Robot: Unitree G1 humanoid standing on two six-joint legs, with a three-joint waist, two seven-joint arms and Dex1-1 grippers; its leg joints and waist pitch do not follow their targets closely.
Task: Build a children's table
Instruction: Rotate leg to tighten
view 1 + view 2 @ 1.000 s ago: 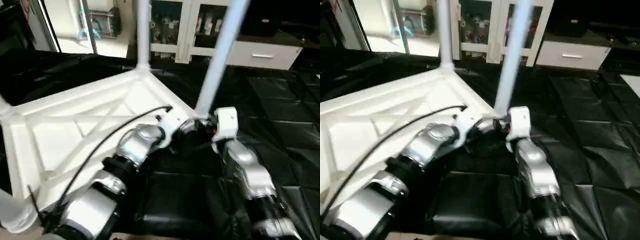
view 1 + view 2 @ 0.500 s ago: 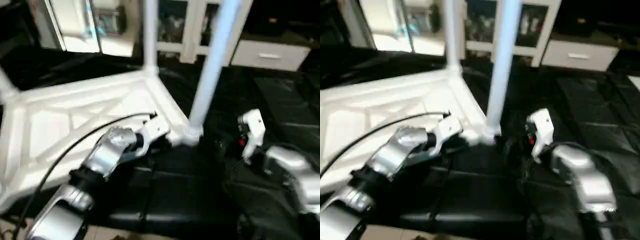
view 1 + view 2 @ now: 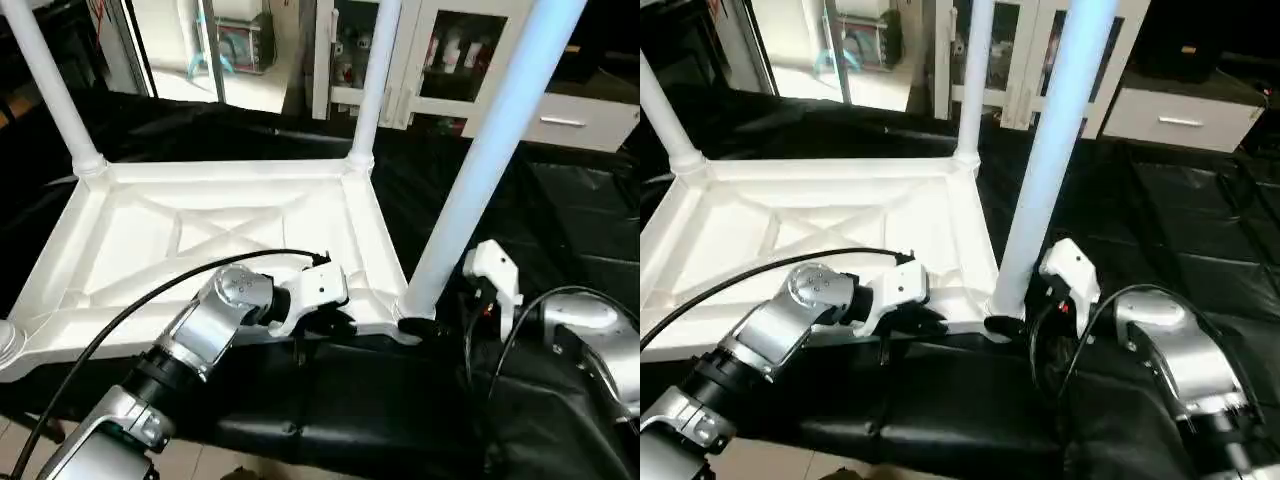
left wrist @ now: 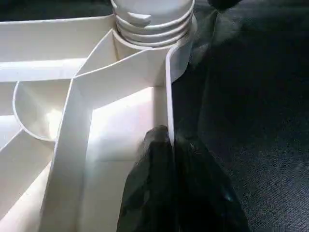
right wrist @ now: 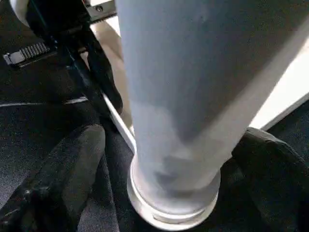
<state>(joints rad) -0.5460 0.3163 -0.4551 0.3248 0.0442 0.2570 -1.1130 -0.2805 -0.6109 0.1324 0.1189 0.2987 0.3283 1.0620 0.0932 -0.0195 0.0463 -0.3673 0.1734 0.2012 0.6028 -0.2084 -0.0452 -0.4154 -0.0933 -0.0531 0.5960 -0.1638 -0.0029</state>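
Observation:
The children's table (image 3: 220,215) lies upside down on a black mat, its ribbed X-braced underside facing up. White legs stand in the far-left (image 3: 45,80), far-right (image 3: 375,80) and near-right (image 3: 490,150) corner sockets. My left gripper (image 4: 164,137) is shut on the thin near rim (image 4: 168,87), just beside the near-right socket (image 4: 152,19). My right gripper (image 5: 171,145) is open, one black finger (image 5: 63,179) on each side of the near-right leg's base (image 5: 169,193), neither pressing on it.
A white glass-door cabinet (image 3: 440,50) and a drawer unit (image 3: 570,120) stand behind the mat (image 3: 560,200). A black cable (image 3: 150,300) runs along my left forearm over the table's near edge. A leg stub shows at the near-left corner (image 3: 5,340).
The camera has shifted, showing more of the table. My right gripper opened off the near-right leg, drew back to the right, and now stands open around its base. The left gripper keeps its pinch.

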